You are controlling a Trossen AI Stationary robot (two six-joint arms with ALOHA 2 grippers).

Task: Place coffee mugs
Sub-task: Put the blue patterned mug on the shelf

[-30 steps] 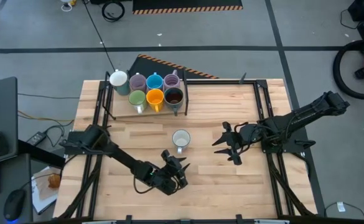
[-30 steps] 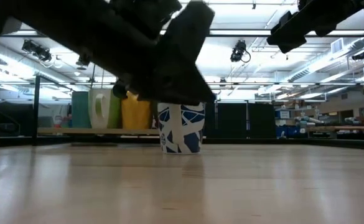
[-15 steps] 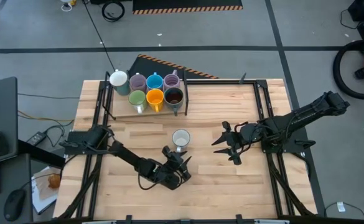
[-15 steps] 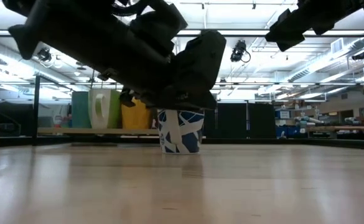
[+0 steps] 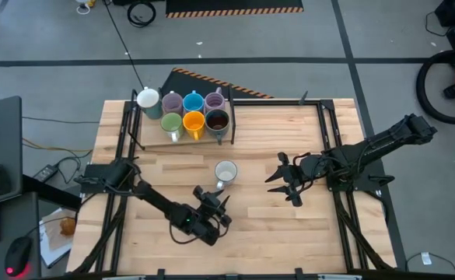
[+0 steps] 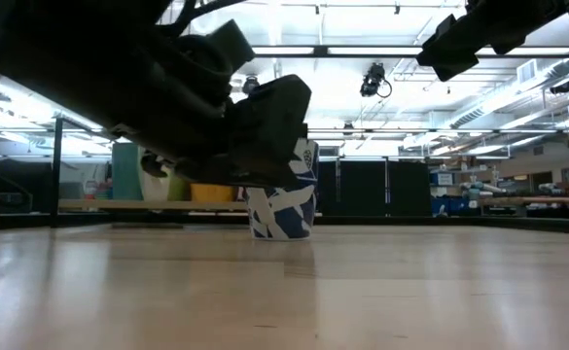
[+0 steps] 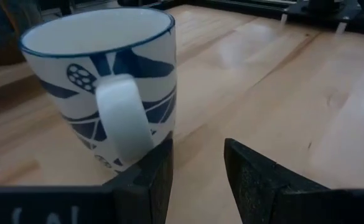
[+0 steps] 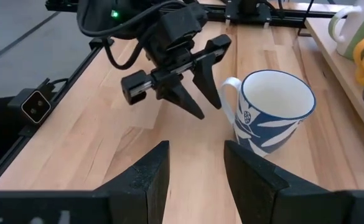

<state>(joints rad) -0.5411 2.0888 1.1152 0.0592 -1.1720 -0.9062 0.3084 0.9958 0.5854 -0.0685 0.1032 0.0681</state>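
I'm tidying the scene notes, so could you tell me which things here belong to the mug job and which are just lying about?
Job: white-and-blue mug; left gripper, open beside its handle; seven mugs on the rack.
Lying about: computer mouse; floor cable.

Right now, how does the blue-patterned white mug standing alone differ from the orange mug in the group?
The blue-patterned white mug stands alone on the bare table near its middle; the orange mug stands packed among other mugs on the raised tray at the far edge. The patterned mug has the left gripper close by its handle; no gripper is near the orange mug. Both stand upright, mouths up.
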